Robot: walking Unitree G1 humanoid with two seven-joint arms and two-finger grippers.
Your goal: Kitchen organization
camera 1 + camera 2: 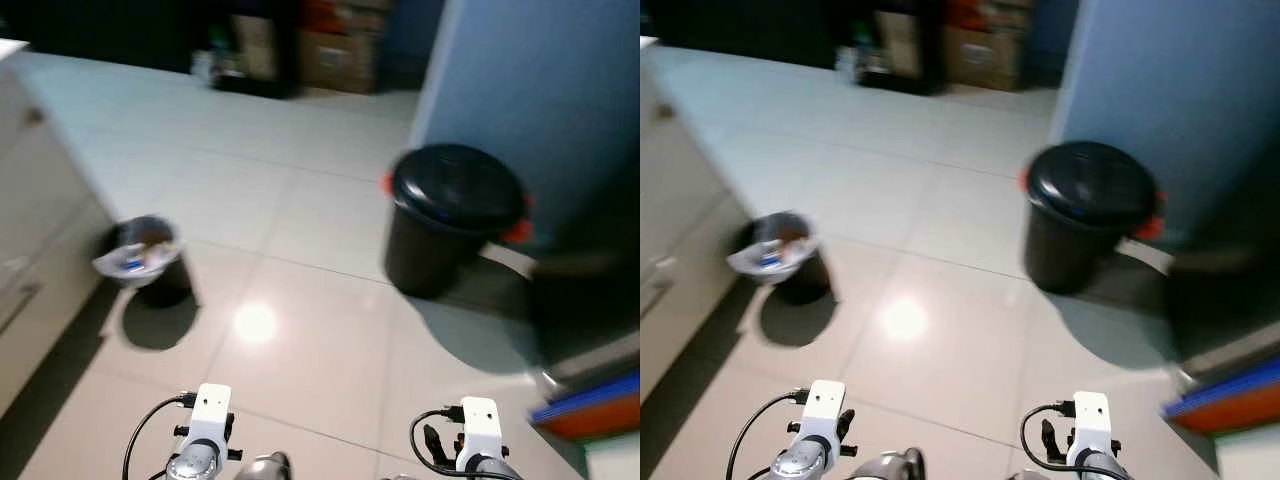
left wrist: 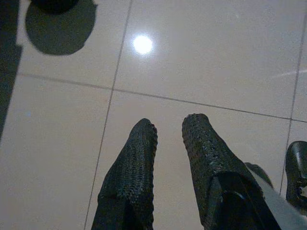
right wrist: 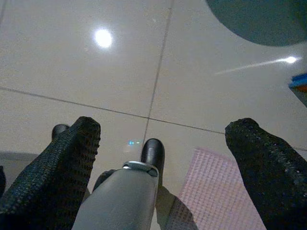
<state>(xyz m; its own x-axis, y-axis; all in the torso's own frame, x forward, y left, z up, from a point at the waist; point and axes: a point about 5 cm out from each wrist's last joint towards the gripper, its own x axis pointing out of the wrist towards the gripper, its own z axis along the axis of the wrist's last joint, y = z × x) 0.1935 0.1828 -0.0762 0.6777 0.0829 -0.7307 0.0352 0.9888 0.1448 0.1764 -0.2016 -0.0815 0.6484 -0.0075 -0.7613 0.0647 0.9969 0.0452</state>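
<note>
A small dark waste bin point(image 1: 145, 258) with a white liner and some rubbish in it stands on the pale tiled floor at my left, beside a white cabinet point(image 1: 30, 250). A larger black bin point(image 1: 450, 215) with a shut lid and red handles stands ahead to the right, against a blue wall point(image 1: 540, 90). Both arms hang low, with their white wrist mounts point(image 1: 210, 405) at the bottom of the head views. My left gripper point(image 2: 170, 127) points down at bare tiles, its fingers a narrow gap apart and holding nothing. My right gripper point(image 3: 165, 127) is wide open and empty above the floor.
The head views are blurred. Dark shelving and cardboard boxes point(image 1: 340, 45) stand at the far end of the room. Flat blue and orange things point(image 1: 590, 405) lie low on the right. A pink mat point(image 3: 216, 191) lies on the tiles by my black foot point(image 3: 153, 153).
</note>
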